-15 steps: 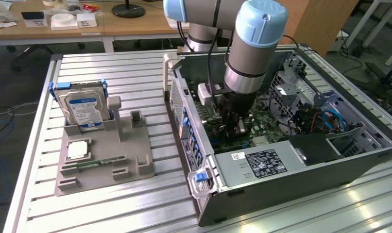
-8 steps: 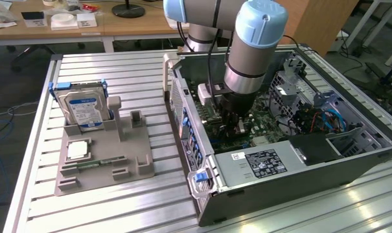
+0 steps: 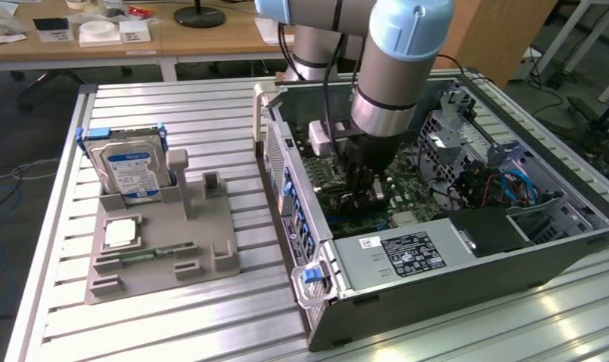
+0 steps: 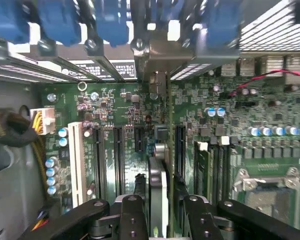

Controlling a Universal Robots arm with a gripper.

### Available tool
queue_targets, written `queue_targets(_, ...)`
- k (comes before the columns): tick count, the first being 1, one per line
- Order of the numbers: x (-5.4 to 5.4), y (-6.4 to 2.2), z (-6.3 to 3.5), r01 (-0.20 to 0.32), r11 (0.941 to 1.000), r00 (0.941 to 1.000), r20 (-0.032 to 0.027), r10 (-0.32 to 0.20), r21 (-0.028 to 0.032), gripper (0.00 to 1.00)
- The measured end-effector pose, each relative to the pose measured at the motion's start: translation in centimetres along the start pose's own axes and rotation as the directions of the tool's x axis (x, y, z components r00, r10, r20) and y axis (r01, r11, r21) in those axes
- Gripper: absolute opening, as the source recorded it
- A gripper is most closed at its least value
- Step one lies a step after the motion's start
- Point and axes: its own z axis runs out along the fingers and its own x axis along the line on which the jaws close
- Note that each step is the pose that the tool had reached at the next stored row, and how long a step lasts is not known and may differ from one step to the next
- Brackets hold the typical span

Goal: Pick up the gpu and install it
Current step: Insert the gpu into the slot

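Closest to the wrist camera, the two black fingers (image 4: 132, 220) of the gripper (image 4: 158, 220) stand on either side of the gpu (image 4: 157, 182), and I read the jaws as still part open around its upper edge. The card shows edge-on here — a thin pale strip running away from the lens toward the motherboard (image 4: 120, 107).

Position: the card sits inside the open computer case (image 3: 576, 226), above the row of black expansion slots (image 4: 116, 150). In the exterior view, the gripper (image 3: 364, 197) is low over the board, beside the power supply (image 3: 410, 253).

Orientation: I judge the card's long axis to run parallel to the slots, with its pale bracket end (image 4: 160, 85) toward the case's rear slot panel (image 4: 155, 50) and its connector edge facing down at the board. Whether that edge has already entered a slot I cannot tell.

Hazards, as I judge them:
- Sideways offset from the slot would set the connector edge on the slot wall or on nearby capacitors (image 4: 64, 137).
- Tilt in the grip would seat one end first and jam the card.
- A bracket misaligned with the rear panel would block descent — pressing on regardless could flex the board.
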Motion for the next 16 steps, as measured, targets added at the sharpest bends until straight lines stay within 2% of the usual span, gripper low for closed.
queue_targets(8, -0.1, -0.12, -3.62, 0.000, 1.0000, 1.0000, 0.0000, 0.000, 0.0012, 0.35)
queue_targets(11, -0.1, -0.12, -3.72, 0.000, 1.0000, 1.0000, 0.0004, 0.000, 0.0014, 0.33)
queue_targets(12, -0.1, -0.12, -3.73, 0.000, 1.0000, 1.0000, 0.0002, 0.000, 0.0013, 0.27)
queue_targets(13, -0.1, -0.12, -3.73, 0.000, 1.0000, 1.0000, 0.0001, 0.000, 0.0013, 0.27)
queue_targets(15, -0.1, -0.12, -3.73, 0.000, 1.0000, 1.0000, 0.0001, 0.000, 0.0014, 0.15)
queue_targets(16, -0.1, -0.12, -3.73, 0.000, 1.0000, 1.0000, 0.0001, 0.000, 0.0014, 0.15)
